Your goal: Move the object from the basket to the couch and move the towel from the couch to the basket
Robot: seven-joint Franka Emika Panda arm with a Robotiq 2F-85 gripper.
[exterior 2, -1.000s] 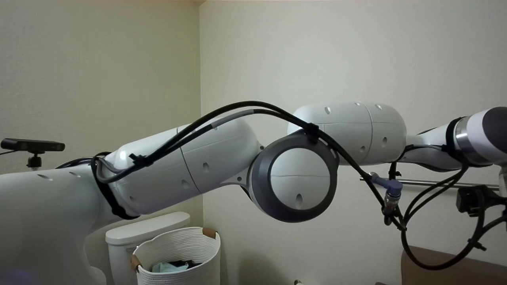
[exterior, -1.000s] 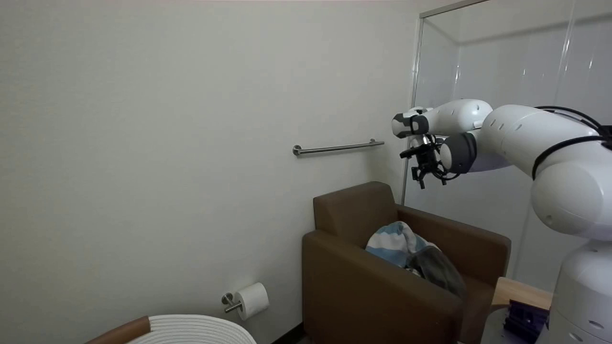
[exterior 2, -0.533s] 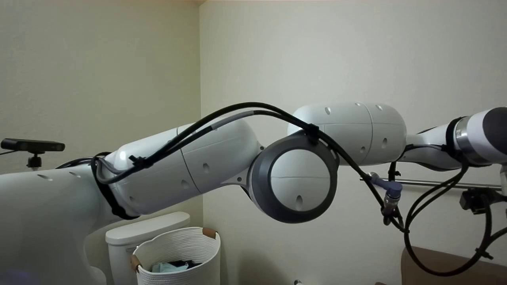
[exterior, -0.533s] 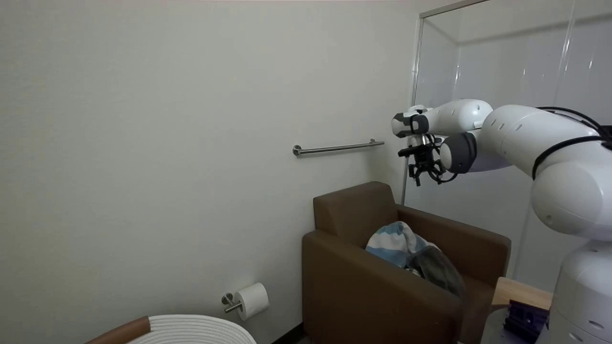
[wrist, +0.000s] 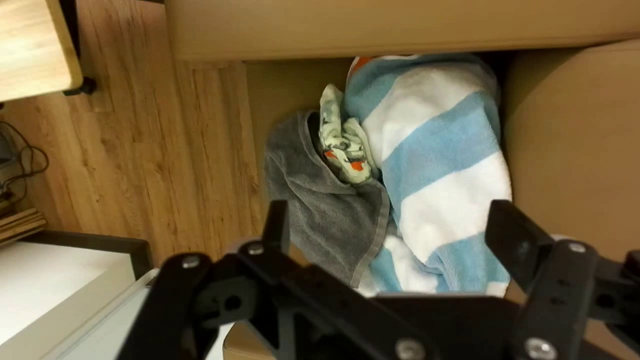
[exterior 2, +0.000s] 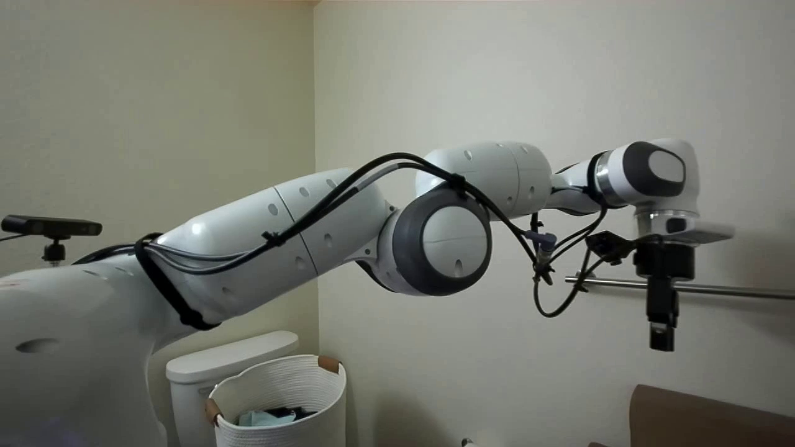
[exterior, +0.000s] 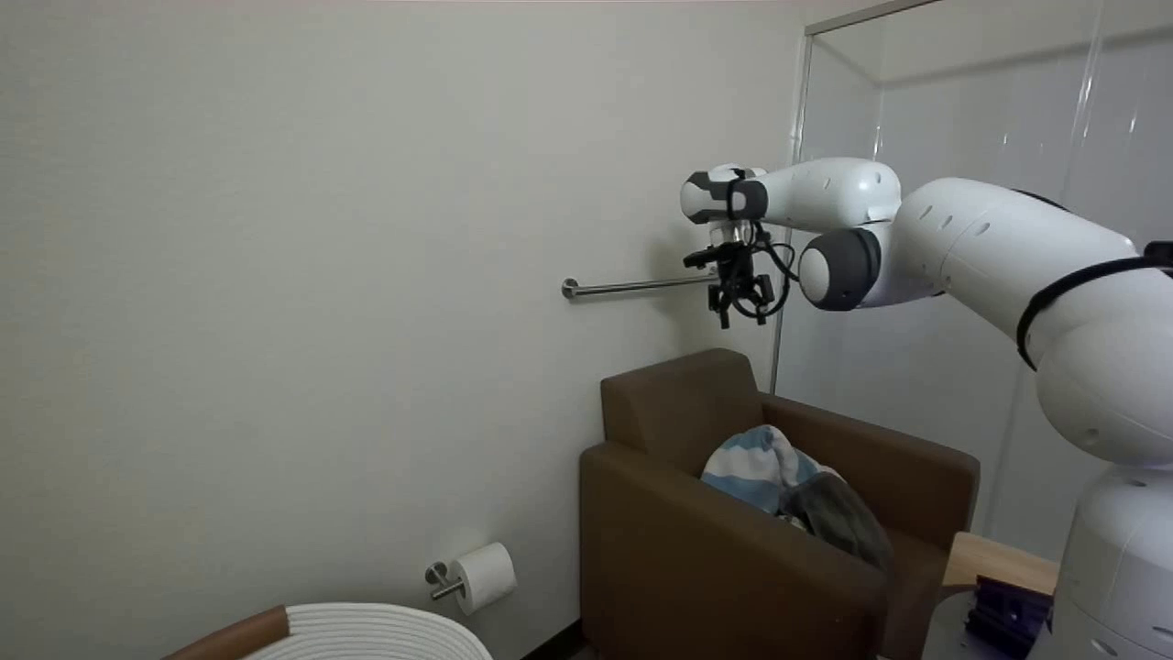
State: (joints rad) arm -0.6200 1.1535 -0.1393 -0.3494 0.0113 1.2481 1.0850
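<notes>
The couch is a brown armchair (exterior: 696, 559); part shows in an exterior view (exterior 2: 702, 413). On its seat lie a blue-and-white striped towel (wrist: 445, 165) and a grey towel (wrist: 325, 210), with a small pale green cloth with orange spots (wrist: 345, 145) between them. The white rope basket (exterior 2: 310, 428) with brown handles holds a light blue cloth (exterior 2: 267, 419) and something dark (exterior 2: 292, 412). Only its rim shows in an exterior view (exterior: 367, 628). My gripper (exterior: 743, 321) points down, high above the chair. In the wrist view the gripper (wrist: 389, 215) is open and empty, fingers wide apart.
A metal wall bar (exterior: 641, 285) is behind the gripper. A toilet paper roll (exterior: 484, 577) sits on the wall between basket and chair. A toilet (exterior 2: 233, 357) stands behind the basket. A wooden table corner (wrist: 37, 50) and glass shower panel (exterior: 916, 412) are near the chair.
The arm has swung and lifted. The gripper moved left and up in both exterior views, coming fully into view in one of them. The towels, chair and basket have not moved.
</notes>
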